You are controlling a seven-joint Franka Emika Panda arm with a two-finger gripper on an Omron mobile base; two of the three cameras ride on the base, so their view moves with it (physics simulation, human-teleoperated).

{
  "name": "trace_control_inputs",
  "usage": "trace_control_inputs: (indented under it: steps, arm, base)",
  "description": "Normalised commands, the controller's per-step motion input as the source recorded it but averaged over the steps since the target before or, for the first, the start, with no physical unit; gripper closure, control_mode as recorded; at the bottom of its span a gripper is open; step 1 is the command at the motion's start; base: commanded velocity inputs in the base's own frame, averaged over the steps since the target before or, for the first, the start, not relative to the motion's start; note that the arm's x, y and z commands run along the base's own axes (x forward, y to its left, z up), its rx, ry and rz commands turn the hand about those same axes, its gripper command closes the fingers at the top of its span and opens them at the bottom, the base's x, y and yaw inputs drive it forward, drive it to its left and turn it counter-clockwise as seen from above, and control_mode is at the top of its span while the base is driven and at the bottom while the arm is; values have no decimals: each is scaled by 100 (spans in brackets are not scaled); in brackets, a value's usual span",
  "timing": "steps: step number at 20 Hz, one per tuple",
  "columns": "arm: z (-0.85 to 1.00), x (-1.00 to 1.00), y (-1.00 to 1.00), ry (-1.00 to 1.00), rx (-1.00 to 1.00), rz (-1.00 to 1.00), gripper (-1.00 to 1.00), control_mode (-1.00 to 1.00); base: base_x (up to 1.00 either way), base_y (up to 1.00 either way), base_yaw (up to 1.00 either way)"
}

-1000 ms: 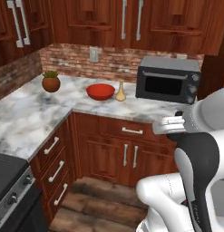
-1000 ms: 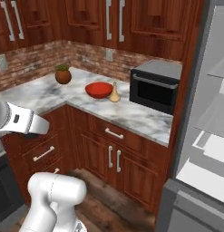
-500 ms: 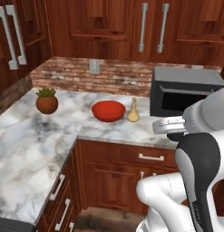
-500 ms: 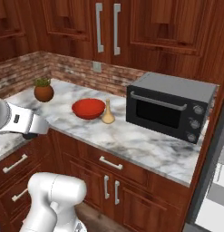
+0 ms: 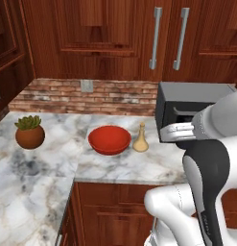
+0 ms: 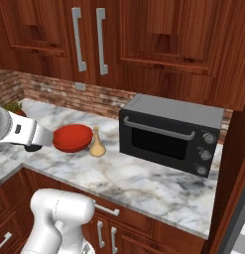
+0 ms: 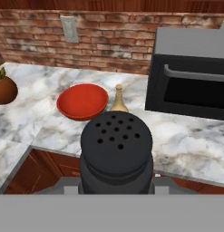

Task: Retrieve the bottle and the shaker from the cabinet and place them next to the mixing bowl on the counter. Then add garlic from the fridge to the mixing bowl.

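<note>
Black and dotted with little holes on top, the shaker [image 7: 116,152] sits right in your gripper [image 7: 116,190], which is pinching it by its sides; the fingers are hidden behind it, so you can't see them touch. Straight ahead of the gripper and lower down lies the white marble counter [image 7: 186,140]. On it, ahead and a bit to the left, is the red mixing bowl [image 7: 82,101], and the tan bottle [image 7: 118,100] stands just beside the bowl's right side, so that part looks done. The dark oven [image 7: 195,77] is ahead to the right. Your job now seems to be putting the shaker down near the bowl. Aim for the bare marble in front of the bowl and bottle (the side closest to you). Keep the shaker standing straight up. Move it forward slowly, go down gently, and let go only when its bottom rests flat. Stay away from the thin bottle, because a bump could tip it over.
</note>
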Motion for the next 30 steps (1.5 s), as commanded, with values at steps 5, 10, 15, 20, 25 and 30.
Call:
trace_control_inputs:
  steps: [5, 10, 15, 20, 25, 30]
  arm:
    - [0, 0, 0, 0, 0, 0, 100, 100]
    - [0, 0, 0, 0, 0, 0, 100, 100]
    - [-1, 1, 0, 0, 0, 0, 100, -100]
    - [0, 42, 12, 3, 1, 4, 100, -100]
    - [0, 73, 3, 28, 5, 32, 100, -100]
    - [-34, 61, -1, 10, 2, 36, 100, -100]
  base:
    - [3, 0, 0]
    - [0, 0, 0]
    - [1, 0, 0]
    - [0, 0, 0]
    - [0, 0, 0]
    - [0, 0, 0]
